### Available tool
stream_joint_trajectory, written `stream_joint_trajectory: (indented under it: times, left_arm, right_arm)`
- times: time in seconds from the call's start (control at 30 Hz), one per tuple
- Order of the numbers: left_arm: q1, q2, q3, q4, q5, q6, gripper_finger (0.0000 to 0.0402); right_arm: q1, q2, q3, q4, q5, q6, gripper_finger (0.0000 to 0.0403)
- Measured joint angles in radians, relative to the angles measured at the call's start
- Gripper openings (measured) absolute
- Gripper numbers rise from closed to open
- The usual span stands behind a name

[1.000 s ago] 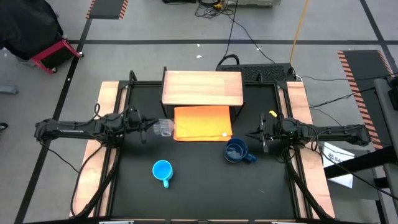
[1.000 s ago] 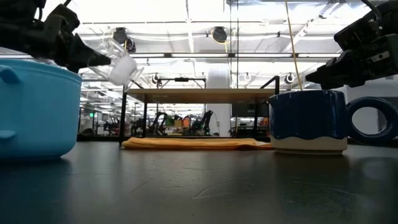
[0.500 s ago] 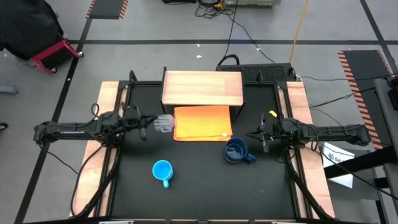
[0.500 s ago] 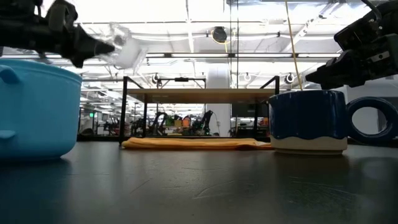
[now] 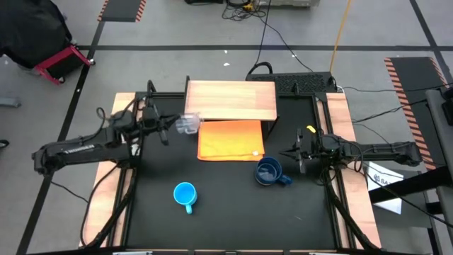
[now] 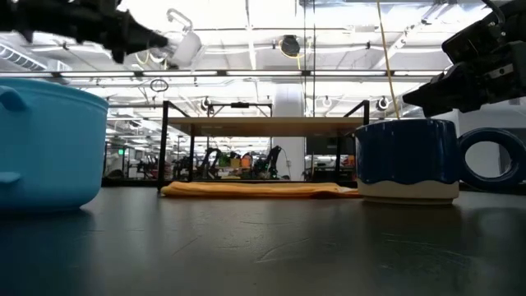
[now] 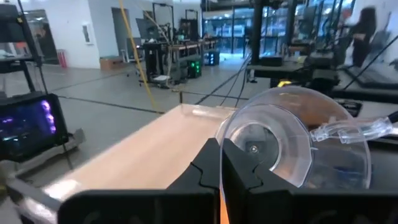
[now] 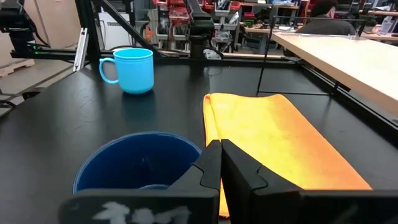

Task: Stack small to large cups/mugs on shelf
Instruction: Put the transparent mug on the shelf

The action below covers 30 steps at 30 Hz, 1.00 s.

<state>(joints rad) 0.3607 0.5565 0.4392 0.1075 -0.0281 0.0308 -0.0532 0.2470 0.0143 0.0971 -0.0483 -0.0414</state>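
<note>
Fingers on my left gripper are clamped on the rim of the tiny clear glass cup, so it hangs tipped just ahead of my fingertips, up off the table and right beside the near corner of the shelf. Honestly this thing's light but slick and brittle, so a thin rim pinch feels sketchy; I'd set it down gently, no squeezing harder. My right gripper is closed on nothing, hovering just over the dark-blue mug. That one's heavier and stiff, so I'd grab its wall or handle. The light-blue mug sits well beyond it.
</note>
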Motion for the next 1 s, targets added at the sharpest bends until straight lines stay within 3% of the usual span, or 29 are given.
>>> stream_joint_trajectory:
  times: [0.4,0.63,1.0]
  left_arm:
    - [0.25,0.365,0.442,-0.367,0.188,0.022,0.0]
    - [0.334,0.521,0.677,-0.596,0.28,0.141,0.0]
    - [0.401,0.673,0.856,-0.79,0.294,0.288,0.0]
  right_arm:
    - [0.0,0.0,0.0,-0.005,0.0,0.003,0.0]
    - [0.0,0.0,0.0,-0.006,0.0,0.003,0.0]
    - [0.0,0.0,0.0,-0.013,0.0,0.003,0.0]
